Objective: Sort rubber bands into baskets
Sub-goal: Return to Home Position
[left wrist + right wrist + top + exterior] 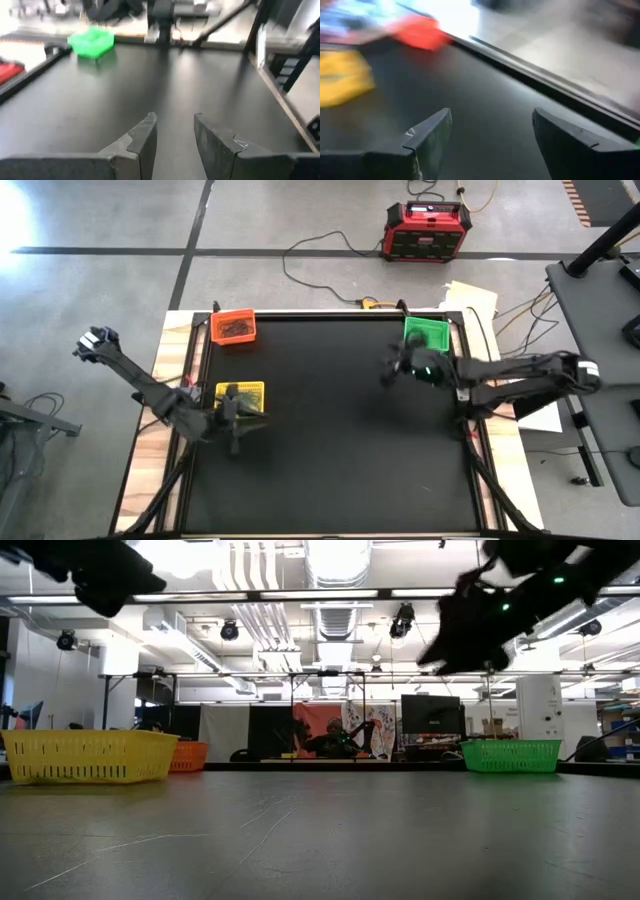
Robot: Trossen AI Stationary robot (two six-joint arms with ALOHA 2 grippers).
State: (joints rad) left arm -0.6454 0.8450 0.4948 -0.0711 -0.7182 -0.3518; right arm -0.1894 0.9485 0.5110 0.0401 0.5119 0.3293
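Black counter (340,465) carries three baskets. Dark rubber bands (235,329) lie in the orange basket (215,321), far from both claws. They show only from above, since the low view gives just the basket walls. The yellow basket (256,390) sits just beside the left claw (245,420), whose fingers are slightly parted and hold nothing. The green basket (445,330) is beside the right claw (390,370), which is spread wide and empty.

The table (340,440) holds two baskets (233,327) left, another basket (426,333) right.
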